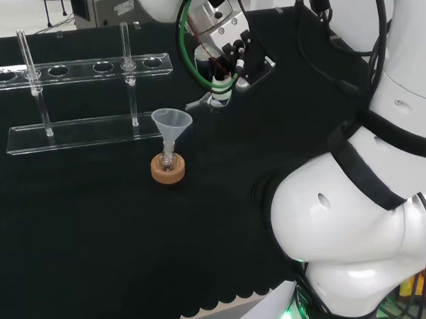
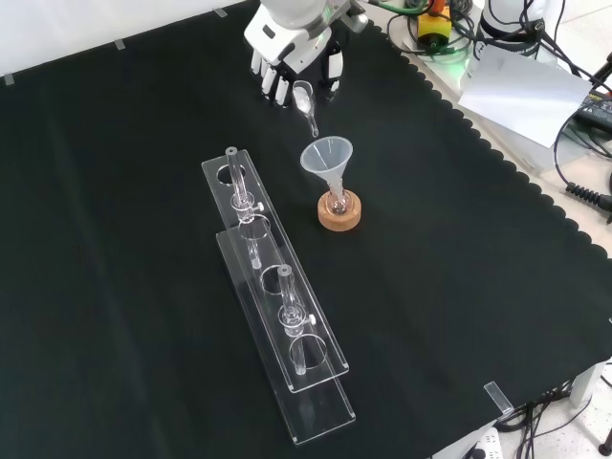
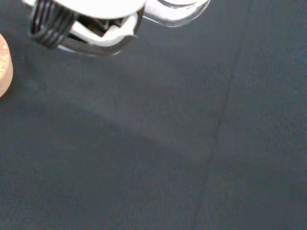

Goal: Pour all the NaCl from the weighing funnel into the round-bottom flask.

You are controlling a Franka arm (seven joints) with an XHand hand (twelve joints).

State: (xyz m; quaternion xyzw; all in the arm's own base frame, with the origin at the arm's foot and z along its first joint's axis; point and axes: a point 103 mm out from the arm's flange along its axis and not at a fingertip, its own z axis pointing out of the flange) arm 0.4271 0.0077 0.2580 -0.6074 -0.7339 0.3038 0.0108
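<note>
Black cloth covers the bench. On it, a tiny round-bottom flask (image 2: 337, 204) sits in a cork ring (image 2: 340, 212) with a plastic funnel (image 2: 327, 156) on top. Just above, the hand (image 2: 292, 67) pinches the weighing funnel (image 2: 306, 101). Best to tip slowly, spout over the funnel's middle, so no salt spills.

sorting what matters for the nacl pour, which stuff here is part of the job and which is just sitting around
Part of the job:
- hand holding the weighing funnel
- clear funnel set in the flask's neck
- round-bottom flask, small, on its cork ring

Just lying about:
- clear rack on the cloth
- two glass tubes standing in it
</note>
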